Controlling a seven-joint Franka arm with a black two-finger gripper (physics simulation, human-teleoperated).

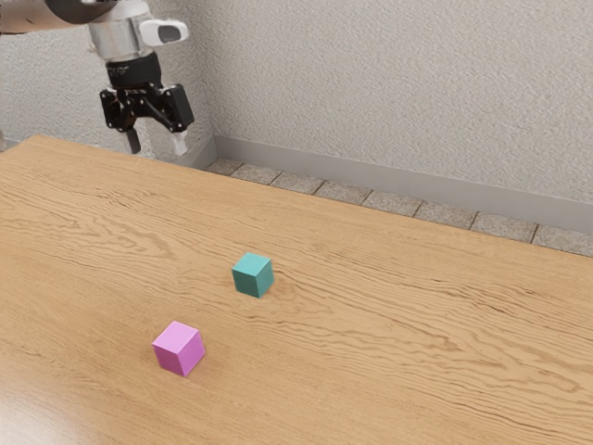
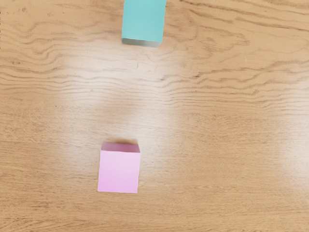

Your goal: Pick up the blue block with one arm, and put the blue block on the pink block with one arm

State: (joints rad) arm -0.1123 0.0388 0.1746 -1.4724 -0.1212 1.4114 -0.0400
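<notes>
Round silver-grey arm (image 1: 116, 35), white shell on side with dark oval patch. Below it black boxy part, tiny pale writing. Black pincer (image 1: 158, 146): two short fingers, one tip pale, other tip dark.

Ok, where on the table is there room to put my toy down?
The table is bare from the teal block to the exterior view's right edge, and behind it toward the wall. Narrowest: the gap between teal block and pink block.
</notes>
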